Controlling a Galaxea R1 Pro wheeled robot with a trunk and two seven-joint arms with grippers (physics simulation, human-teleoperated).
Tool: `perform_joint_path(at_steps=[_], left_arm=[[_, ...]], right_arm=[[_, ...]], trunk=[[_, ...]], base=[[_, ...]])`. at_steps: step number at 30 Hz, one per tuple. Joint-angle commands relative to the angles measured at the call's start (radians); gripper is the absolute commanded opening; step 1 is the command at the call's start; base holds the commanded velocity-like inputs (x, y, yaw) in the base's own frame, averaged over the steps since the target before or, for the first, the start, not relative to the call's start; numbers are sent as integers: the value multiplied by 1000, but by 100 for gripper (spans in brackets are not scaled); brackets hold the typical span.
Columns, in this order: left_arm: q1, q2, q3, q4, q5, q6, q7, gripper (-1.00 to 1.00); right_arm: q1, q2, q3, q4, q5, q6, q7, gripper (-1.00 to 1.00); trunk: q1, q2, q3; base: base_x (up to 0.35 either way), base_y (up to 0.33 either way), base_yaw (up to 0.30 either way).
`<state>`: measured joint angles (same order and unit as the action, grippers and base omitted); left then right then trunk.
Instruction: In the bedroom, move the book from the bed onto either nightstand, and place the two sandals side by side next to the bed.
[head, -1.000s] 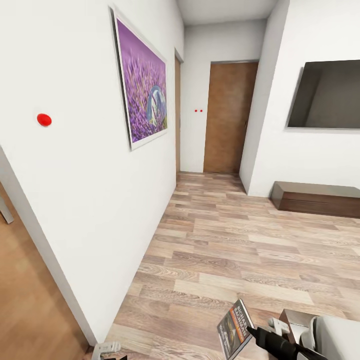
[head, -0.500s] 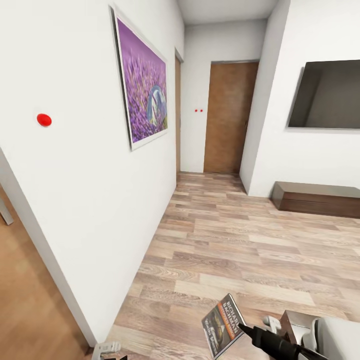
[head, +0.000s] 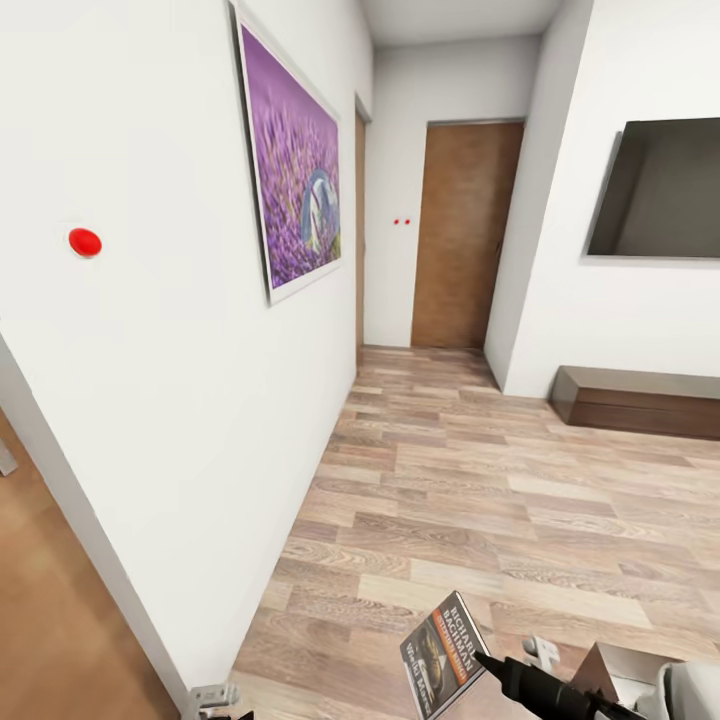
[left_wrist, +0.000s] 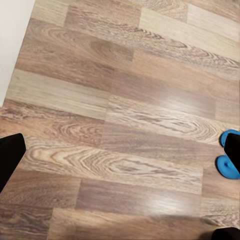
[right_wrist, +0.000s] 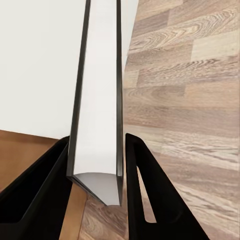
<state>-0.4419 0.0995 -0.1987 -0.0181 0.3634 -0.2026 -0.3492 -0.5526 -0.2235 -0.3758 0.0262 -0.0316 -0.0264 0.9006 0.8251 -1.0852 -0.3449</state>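
The book (head: 445, 655), dark-covered with an orange band and white lettering, hangs tilted over the plank floor at the bottom of the head view. My right gripper (head: 488, 664) is shut on its edge. In the right wrist view the book (right_wrist: 100, 100) shows edge-on, pinched between the two black fingers of the right gripper (right_wrist: 97, 170). My left gripper (left_wrist: 122, 155) is open over bare floor, its fingers wide apart. Two blue sandals (left_wrist: 224, 165) peek out beside one left finger, partly hidden by it. A corner of the nightstand is in view.
A white wall (head: 180, 380) with a purple painting (head: 295, 160) runs close along my left. Ahead are a brown door (head: 465, 235), a wall-mounted TV (head: 660, 190) and a long low dark cabinet (head: 640, 400). A brown wooden corner (head: 600, 662) sits at the bottom right.
The camera has shifted, sliding the room slightly rightward in view. The book has swung left and tilted so its cover faces up more, still held by my right gripper.
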Motion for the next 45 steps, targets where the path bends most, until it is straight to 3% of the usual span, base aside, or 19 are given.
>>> perform_joint_path(at_steps=[1, 21, 45], left_arm=[[-1, 0, -8, 1, 9, -3, -4, 100], [-1, 0, -8, 1, 9, -3, -4, 100], [-1, 0, -8, 1, 9, -3, -4, 100]], right_arm=[[-2, 0, -2, 3, -4, -3, 3, -100], [-2, 0, -2, 3, -4, -3, 3, -100], [-2, 0, -2, 3, -3, -3, 4, -100]], trunk=[[1, -1, -1], [1, -1, -1], [1, -1, -1]], base=[[271, 86, 0], [239, 48, 0], [76, 97, -59]])
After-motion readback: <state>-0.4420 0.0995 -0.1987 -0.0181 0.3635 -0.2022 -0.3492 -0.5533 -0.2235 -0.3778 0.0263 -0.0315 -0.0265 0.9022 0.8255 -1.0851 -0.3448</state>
